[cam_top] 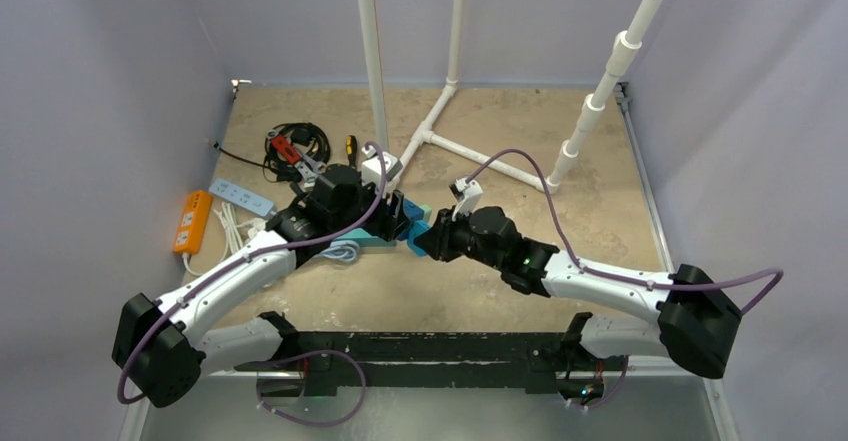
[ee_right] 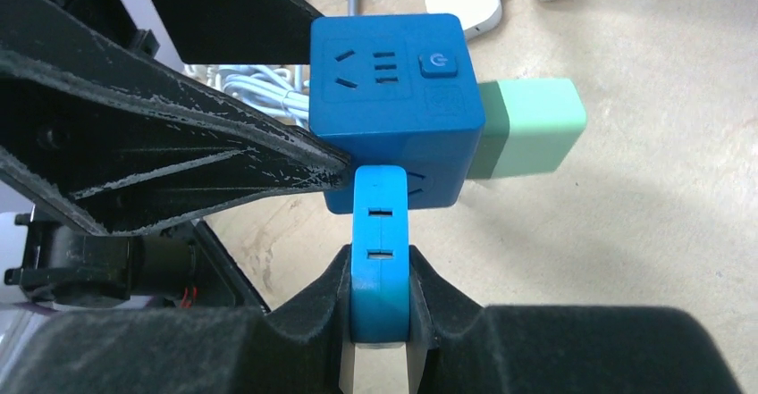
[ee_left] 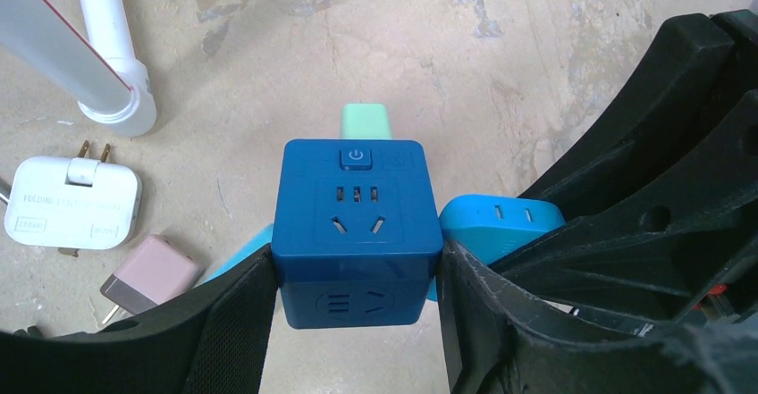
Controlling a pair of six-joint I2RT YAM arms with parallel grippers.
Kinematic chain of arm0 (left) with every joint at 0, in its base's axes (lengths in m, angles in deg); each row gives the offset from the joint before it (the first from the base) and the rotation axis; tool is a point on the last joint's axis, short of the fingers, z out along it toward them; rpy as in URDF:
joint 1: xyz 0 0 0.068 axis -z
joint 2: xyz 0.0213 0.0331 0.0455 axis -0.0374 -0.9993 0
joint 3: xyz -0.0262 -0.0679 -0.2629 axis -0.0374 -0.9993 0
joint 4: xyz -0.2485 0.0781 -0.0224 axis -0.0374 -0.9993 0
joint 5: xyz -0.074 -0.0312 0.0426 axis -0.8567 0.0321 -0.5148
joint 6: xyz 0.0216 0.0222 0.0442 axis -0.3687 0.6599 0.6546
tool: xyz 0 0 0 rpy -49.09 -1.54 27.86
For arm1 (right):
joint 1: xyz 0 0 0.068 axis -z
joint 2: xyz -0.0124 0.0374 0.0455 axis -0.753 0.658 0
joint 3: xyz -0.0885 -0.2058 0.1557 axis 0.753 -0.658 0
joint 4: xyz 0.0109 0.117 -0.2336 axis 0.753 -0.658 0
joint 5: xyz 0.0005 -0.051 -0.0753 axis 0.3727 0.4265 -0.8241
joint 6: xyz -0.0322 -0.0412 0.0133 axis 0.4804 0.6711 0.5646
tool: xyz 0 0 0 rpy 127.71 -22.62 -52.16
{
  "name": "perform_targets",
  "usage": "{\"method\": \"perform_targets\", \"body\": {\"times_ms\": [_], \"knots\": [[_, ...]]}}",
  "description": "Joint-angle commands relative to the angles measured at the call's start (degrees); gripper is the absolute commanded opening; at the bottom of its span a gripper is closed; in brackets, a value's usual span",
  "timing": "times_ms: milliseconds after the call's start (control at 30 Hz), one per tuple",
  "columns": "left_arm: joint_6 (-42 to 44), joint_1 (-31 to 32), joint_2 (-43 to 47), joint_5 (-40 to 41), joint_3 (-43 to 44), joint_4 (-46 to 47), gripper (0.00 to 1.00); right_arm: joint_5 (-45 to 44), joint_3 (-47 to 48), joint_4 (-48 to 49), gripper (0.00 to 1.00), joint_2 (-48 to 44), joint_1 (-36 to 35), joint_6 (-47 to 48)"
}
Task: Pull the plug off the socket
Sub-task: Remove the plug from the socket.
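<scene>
The socket is a dark blue cube (ee_left: 357, 220) with a power button on its top face. My left gripper (ee_left: 356, 269) is shut on it, one pad flat against each side. A light blue plug (ee_right: 380, 251) sticks out of the cube's side face, its far end against the socket (ee_right: 393, 81). My right gripper (ee_right: 380, 300) is shut on this plug's near end. A pale green plug (ee_right: 532, 126) sits in another face of the cube. In the top view the two grippers meet at the table's middle, left (cam_top: 395, 216) and right (cam_top: 428, 238).
A white adapter (ee_left: 71, 202) and a pink adapter (ee_left: 150, 276) lie left of the cube. White PVC pipes (cam_top: 440, 136) stand behind. An orange power strip (cam_top: 192, 221), a light blue power strip (cam_top: 242, 197) and a cable bundle (cam_top: 295, 146) lie at the far left.
</scene>
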State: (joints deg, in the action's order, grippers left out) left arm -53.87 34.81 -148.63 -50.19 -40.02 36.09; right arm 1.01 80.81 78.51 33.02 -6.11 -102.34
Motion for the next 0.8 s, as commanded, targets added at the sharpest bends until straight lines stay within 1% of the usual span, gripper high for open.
{"method": "perform_targets", "body": {"times_ms": [0,133,300,333,433,500,567,667,767], "knots": [[0.6,-0.2,2.1,-0.8,0.6,-0.9,0.0,7.3,-0.9,7.5,0.0,-3.7,0.8,8.0],[1.5,-0.2,2.8,-4.5,0.5,0.0,0.0,14.3,-2.3,9.8,0.0,-4.9,0.8,12.4],[1.9,-0.3,3.1,-5.4,0.5,0.1,0.0,22.7,-3.0,12.0,0.0,-5.6,0.8,16.2],[1.9,-0.2,3.1,-5.4,0.5,0.1,0.0,23.2,-2.9,11.9,0.0,-5.4,0.8,16.9],[2.0,-0.3,3.3,-5.0,0.5,-0.1,0.0,22.2,-2.6,11.2,0.0,-5.0,0.8,16.6],[1.8,-0.2,3.6,-3.4,0.3,-0.1,0.0,19.3,-2.1,10.0,0.0,-4.8,0.8,15.3],[1.4,-0.3,3.9,-0.3,0.2,-0.3,0.0,15.7,-1.6,8.8,0.0,-4.8,0.8,13.0],[0.5,-0.2,3.3,4.2,0.3,-1.3,0.0,12.6,-1.4,8.0,0.0,-4.8,0.8,8.2],[0.0,-0.3,2.5,6.9,0.6,-2.0,0.0,7.8,-1.5,6.5,0.0,-4.6,0.7,3.4]]}}
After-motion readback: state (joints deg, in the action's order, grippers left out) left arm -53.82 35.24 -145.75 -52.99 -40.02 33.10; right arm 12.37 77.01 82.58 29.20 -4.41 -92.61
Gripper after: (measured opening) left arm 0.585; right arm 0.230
